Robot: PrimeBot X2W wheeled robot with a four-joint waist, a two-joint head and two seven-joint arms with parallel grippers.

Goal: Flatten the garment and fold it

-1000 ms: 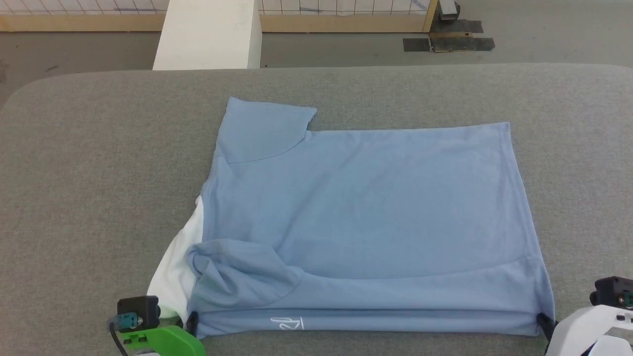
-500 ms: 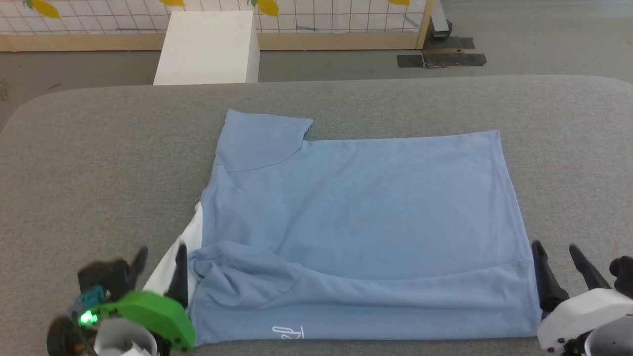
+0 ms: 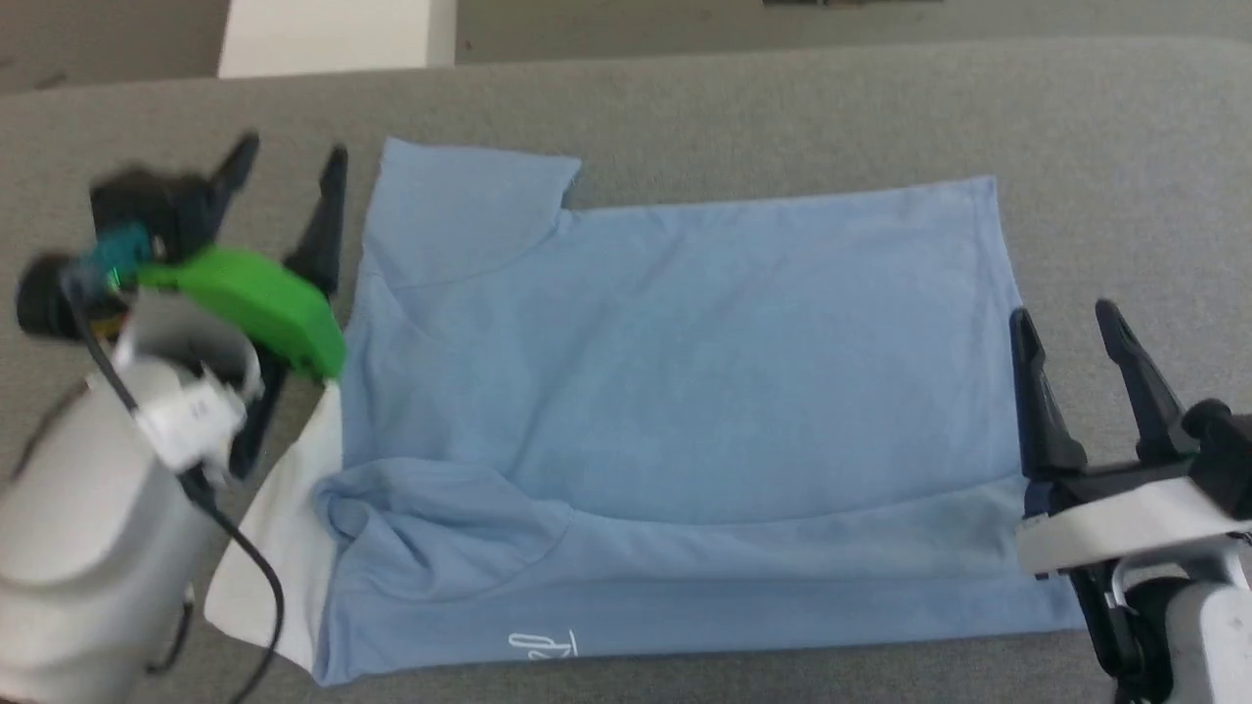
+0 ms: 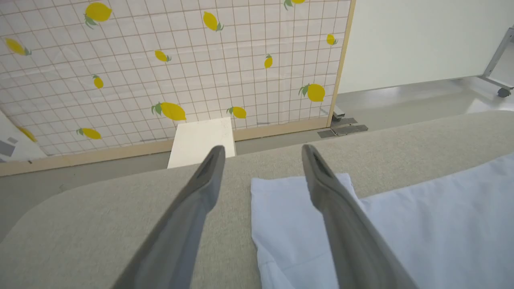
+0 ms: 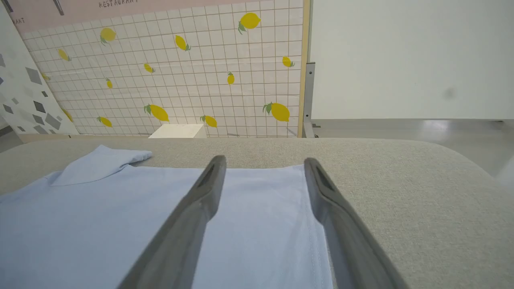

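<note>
One fold is looking done: your shirt [image 3: 685, 372] is lying on the table [image 3: 782, 108], near sleeve [image 3: 440, 518] bunching. Left gripper [image 3: 293, 152] and right gripper [image 3: 1061, 313] are flanking it, jaws spread, empty; smoothing and further folds are remaining.

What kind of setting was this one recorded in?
Probably a staged robot test area, not a home: a lemon-printed white tile-pattern backdrop panel in a wooden frame, a wide grey fabric-covered table holding the light blue T-shirt, and a smooth grey floor beyond.
</note>
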